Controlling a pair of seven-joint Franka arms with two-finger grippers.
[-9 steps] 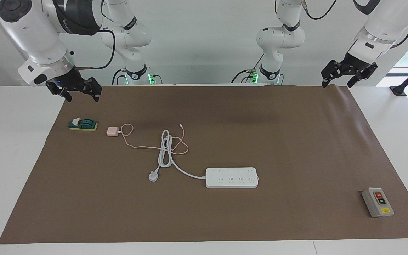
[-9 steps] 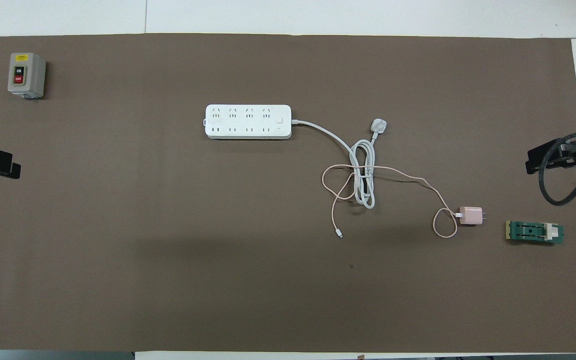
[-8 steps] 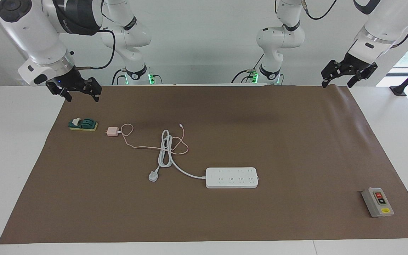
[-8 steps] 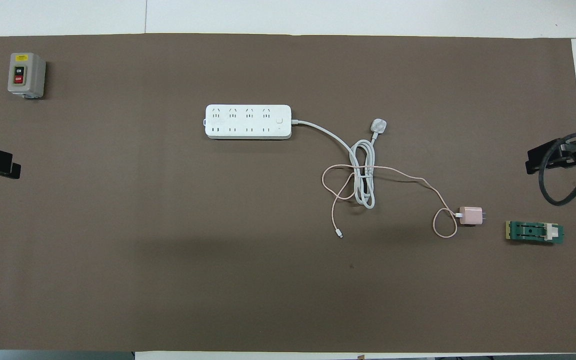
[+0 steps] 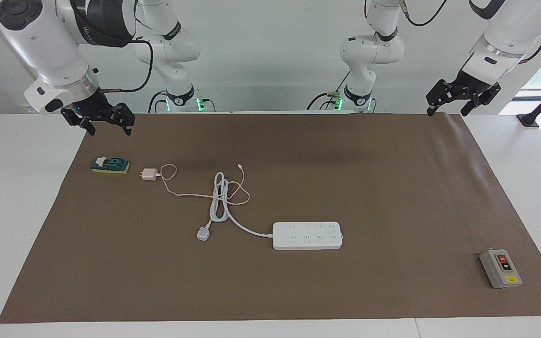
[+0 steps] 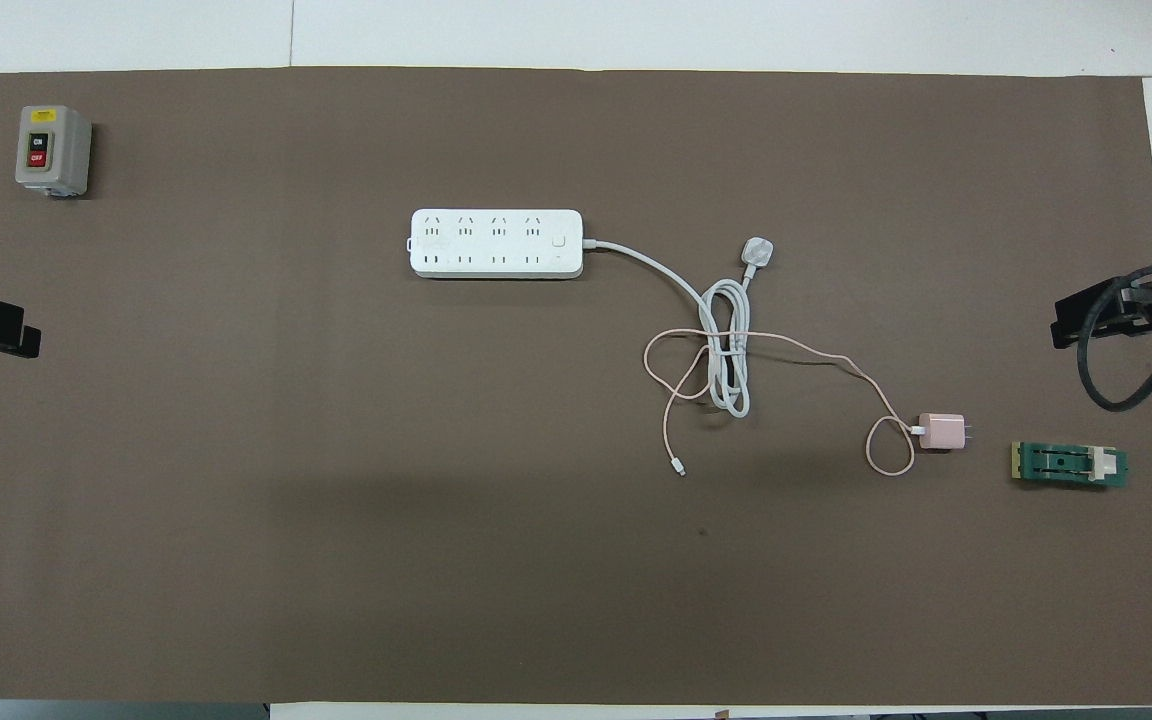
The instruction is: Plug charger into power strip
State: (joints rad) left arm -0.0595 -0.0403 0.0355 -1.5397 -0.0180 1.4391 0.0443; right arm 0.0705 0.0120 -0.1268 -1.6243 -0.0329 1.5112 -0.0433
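Overhead view gives you the layout, but read the two grippers from the facing view. Your right gripper (image 5: 109, 126) hangs in the air over the mat's edge at the right arm's end of the table, jaws spread wide, holding and touching nothing. Your left gripper (image 5: 449, 109) hangs over the mat's edge at the left arm's end, jaws likewise wide apart and empty. Both arms wait, well apart from everything on the mat (image 6: 336, 500). You have one charger (image 6: 940, 431), a pale-pink cube lying flat toward the right arm's end, its thin pink cable (image 6: 796, 348) looping away and crossing over the white cord (image 6: 726, 350), its small white tip (image 6: 679, 468) lying free on the mat. You have one power strip (image 6: 496, 243), lying flat near the middle, farther from the robots than the charger and well apart from it, none of its sockets filled. Its thick cord runs toward the right arm's end, folds into a bundle, and ends in one white plug (image 6: 757, 251) lying loose. Just beside the charger, toward the right arm's end, sits one green block (image 6: 1069, 465). One grey switch box (image 6: 52, 150) stands at the left arm's end, farther from the robots than the strip.
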